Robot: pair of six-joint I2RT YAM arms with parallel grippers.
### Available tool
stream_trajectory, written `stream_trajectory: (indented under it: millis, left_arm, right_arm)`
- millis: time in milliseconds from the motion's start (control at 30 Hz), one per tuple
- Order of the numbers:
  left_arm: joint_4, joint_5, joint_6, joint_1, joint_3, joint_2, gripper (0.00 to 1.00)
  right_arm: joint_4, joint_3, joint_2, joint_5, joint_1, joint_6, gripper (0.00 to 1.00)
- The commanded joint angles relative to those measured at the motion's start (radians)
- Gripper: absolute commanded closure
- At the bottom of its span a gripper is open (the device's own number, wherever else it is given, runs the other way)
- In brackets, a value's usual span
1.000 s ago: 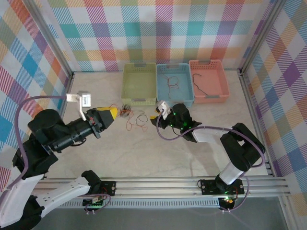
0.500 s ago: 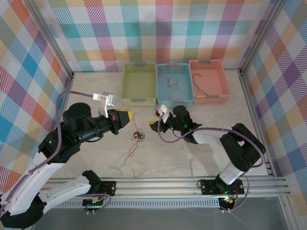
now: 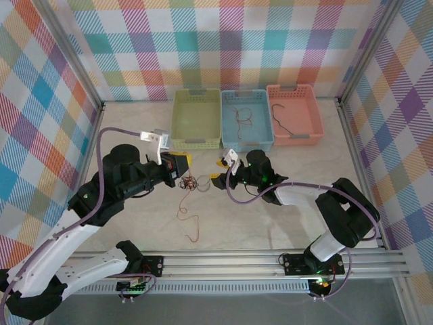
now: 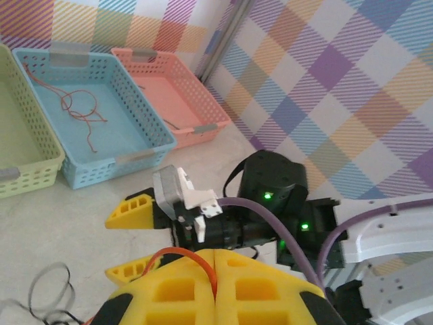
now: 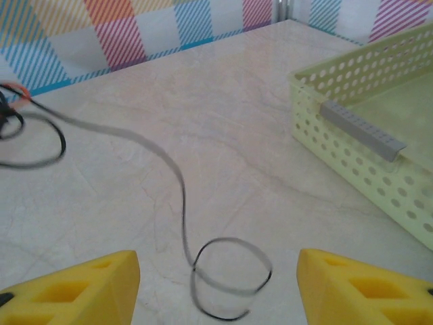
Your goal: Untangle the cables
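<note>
One red-orange cable trails lengthwise toward the near edge, left claw (image 3: 183,164) clenching a red-orange strand; right claw (image 3: 217,172) released.

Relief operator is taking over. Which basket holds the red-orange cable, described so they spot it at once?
Find the row of three baskets at the far edge of the table. Take the middle one, the blue basket, between the yellow-green basket and the pink basket. It alone holds a thin red-orange cable; the pink one holds a black cable.
</note>
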Motion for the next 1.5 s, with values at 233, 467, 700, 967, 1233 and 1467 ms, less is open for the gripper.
stream_trajectory:
  millis: [233,467,700,967,1233,1467]
  left_arm:
    - [0.092,0.018,0.038,0.009,-0.015,0.021,1.00]
    - [0.098,0.075,0.033,0.009,0.041,0.042,1.00]
    - [0.127,0.118,-0.011,0.009,0.097,0.073,1.00]
    - [0.168,0.208,-0.066,0.009,0.150,0.114,1.00]
    - [0.196,0.269,-0.107,0.009,0.190,0.155,1.00]
    - [0.252,0.295,-0.136,0.008,0.194,0.168,1.00]
  right_arm:
    - [-0.034,0.076,0.087,-0.225,0.006,-0.040,0.36]
    - [-0.035,0.098,0.117,-0.306,0.012,-0.033,0.36]
    - [-0.036,0.107,0.128,-0.306,0.028,-0.041,0.35]
    - [0.004,0.109,0.141,-0.311,0.045,-0.039,0.34]
    - [0.018,0.116,0.147,-0.320,0.050,-0.042,0.34]
    - [0.058,0.113,0.152,-0.341,0.049,-0.034,0.34]
